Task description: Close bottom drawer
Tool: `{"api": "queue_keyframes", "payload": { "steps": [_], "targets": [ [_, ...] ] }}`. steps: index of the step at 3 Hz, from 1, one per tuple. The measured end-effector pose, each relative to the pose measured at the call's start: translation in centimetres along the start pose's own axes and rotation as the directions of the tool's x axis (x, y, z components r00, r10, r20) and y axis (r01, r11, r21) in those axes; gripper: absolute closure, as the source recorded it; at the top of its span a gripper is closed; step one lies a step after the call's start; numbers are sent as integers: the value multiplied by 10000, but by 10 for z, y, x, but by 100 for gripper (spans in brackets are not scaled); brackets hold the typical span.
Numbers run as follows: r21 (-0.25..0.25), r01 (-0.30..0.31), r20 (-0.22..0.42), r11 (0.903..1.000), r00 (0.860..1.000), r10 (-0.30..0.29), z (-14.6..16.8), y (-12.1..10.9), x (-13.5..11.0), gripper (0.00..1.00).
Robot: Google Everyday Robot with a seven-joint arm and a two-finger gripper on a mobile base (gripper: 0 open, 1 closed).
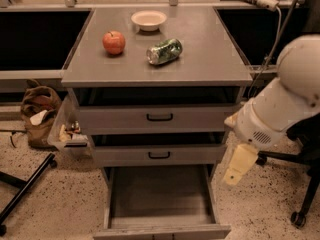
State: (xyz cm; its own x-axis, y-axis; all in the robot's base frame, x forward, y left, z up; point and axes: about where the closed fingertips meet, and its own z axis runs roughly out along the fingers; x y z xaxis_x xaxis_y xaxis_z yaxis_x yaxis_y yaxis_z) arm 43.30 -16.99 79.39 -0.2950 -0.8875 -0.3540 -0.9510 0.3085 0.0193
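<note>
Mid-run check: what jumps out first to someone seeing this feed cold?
The bottom drawer stands pulled far out at the foot of the grey cabinet. The robot's white arm looms at the right, with its gripper hanging beside the cabinet's right edge, apart from the drawer. On the cabinet top sit a red apple, a tipped can and a pale bowl.

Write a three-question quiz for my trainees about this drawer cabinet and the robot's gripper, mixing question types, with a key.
1. True or false: the bottom drawer is pushed fully shut.
2. Where is the gripper? A) right of the cabinet, about level with the middle drawer; B) touching the bowl; C) inside the top drawer.
3. Name the object lying on its side to the right of the apple.
Key: 1 false, it stands pulled out. 2 A. 3 the can.
</note>
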Motion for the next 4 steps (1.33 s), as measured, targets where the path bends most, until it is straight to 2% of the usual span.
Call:
{"api": "queue_keyframes", "payload": {
  "steps": [1,2,3,4],
  "targets": [
    [-1235,-426,729,9914,9960,519,94,12,20,0],
    [-1235,-426,729,9914,9960,519,94,12,20,0],
    [-1967,-933,782,9760,9908,1105,142,19,35,0],
    [-3057,-1596,1105,9386,9732,2015,225,35,66,0]
  ]
}}
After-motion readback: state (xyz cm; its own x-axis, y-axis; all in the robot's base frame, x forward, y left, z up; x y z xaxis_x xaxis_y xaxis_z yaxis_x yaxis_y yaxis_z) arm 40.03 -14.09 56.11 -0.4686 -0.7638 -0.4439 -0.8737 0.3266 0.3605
